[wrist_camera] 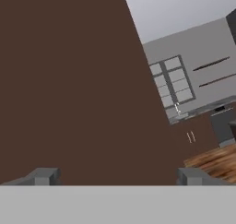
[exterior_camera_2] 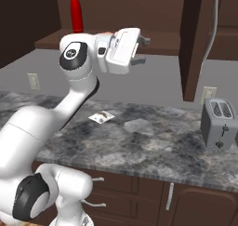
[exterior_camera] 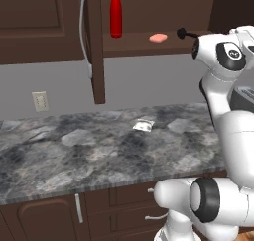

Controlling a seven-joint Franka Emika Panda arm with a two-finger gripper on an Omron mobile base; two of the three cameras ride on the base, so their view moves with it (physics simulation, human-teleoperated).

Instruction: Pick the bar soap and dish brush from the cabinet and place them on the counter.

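- Looking in your cabinet (exterior_camera: 97,46): soap (exterior_camera: 158,37) lies flat beside the bottle (exterior_camera: 115,13); brush (exterior_camera: 184,34) handle runs rightward.
- Your gripper (exterior_camera_2: 142,49) fingers are spread, holding nothing.

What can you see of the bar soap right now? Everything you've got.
The bar soap is a small flat salmon-pink bar with rounded corners, matte and uniform in colour. It lies flat on the open cabinet's dark brown shelf, near the front edge, to the right of the tall red bottle and left of the dish brush's black head, apart from both. Only the shelf touches it. In the right base view the arm hides nearly all of it.
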